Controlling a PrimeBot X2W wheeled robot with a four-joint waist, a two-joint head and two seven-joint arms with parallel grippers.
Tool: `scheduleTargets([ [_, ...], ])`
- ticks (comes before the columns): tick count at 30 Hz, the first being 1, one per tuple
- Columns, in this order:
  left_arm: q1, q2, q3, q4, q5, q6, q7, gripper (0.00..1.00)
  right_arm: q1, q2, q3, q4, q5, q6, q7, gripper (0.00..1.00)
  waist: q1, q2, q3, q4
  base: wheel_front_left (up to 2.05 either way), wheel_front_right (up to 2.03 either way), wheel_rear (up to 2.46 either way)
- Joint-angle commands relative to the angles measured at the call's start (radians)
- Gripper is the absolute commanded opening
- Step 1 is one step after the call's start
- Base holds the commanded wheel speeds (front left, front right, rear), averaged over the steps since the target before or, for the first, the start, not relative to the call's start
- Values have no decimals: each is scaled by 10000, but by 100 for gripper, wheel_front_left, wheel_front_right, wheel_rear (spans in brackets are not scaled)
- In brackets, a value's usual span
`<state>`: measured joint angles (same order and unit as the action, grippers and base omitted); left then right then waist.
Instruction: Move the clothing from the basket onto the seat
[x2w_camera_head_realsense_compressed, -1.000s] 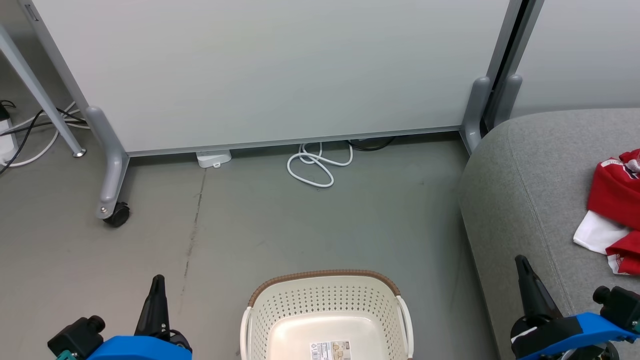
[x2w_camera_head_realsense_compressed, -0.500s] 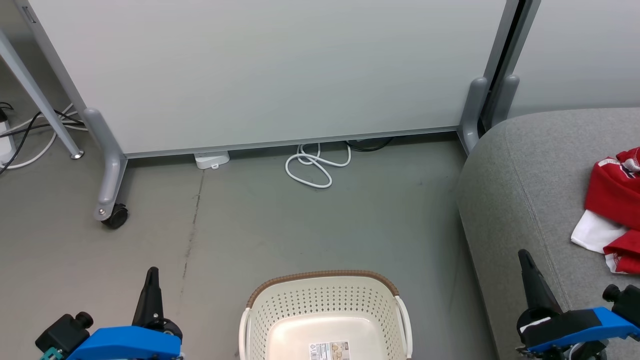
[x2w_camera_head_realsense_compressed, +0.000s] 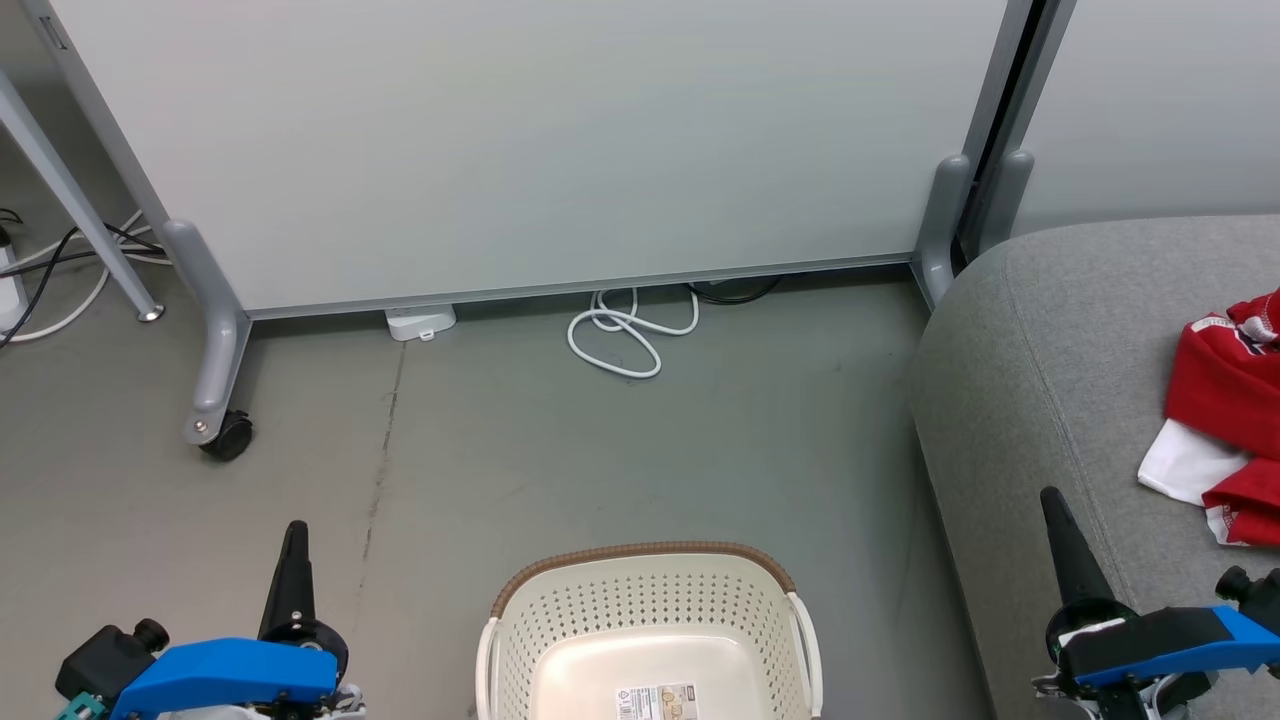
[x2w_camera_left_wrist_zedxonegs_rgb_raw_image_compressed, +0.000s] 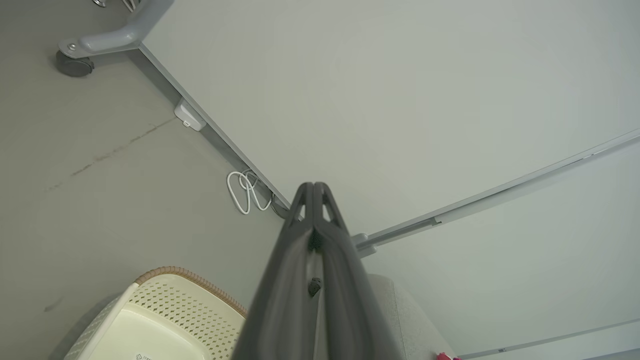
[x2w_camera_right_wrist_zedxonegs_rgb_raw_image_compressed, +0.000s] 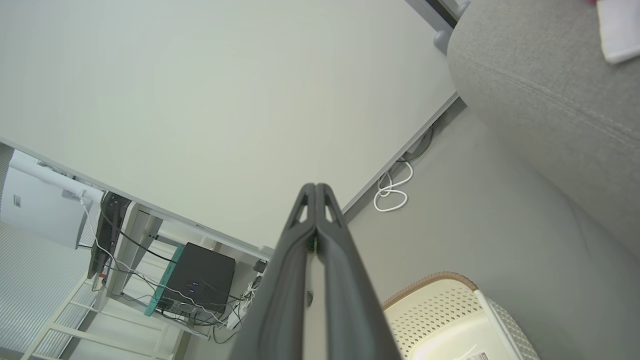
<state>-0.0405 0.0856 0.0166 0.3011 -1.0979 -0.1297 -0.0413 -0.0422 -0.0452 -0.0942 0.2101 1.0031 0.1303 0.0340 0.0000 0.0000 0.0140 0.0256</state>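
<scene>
One basket (x2w_camera_head_realsense_compressed: 645, 551), one seat (x2w_camera_head_realsense_compressed: 1060, 340), one heap of clothing (x2w_camera_head_realsense_compressed: 1225, 400) and two grippers are on view. How many garments make up the heap cannot be told. The left gripper (x2w_camera_head_realsense_compressed: 294, 535) has its two dark fingers pressed together along their length, holding nothing. The right gripper (x2w_camera_head_realsense_compressed: 1050, 502) is closed on air in the same way.

The basket stands on the floor between the two pairs of fingers, to the right of the left pair and to the left of the right pair. Its wall is cream and perforated, its rim is brown, and a printed label (x2w_camera_head_realsense_compressed: 658, 700) lies on its smooth bottom.

The clothing lies crumpled on the seat, to the right of the right fingertips and beyond them, well apart. It is red cloth with a white panel and striped trim.
</scene>
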Motion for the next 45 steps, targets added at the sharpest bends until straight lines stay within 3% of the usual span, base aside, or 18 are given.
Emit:
scheduleTargets([
  [1, -264, 11, 77, -140, -199, -8, 56, 0, -233, -48, -29, -53, 260, 4, 29, 0, 0, 0, -2, -3, 0, 0, 0],
  [45, -603, -239, 734, -456, -3697, -14, 1124, 0, -580, -66, -157, 228, 4391, 6, 592, 0, 0, 0, -70, -164, 0, 0, 0],
])
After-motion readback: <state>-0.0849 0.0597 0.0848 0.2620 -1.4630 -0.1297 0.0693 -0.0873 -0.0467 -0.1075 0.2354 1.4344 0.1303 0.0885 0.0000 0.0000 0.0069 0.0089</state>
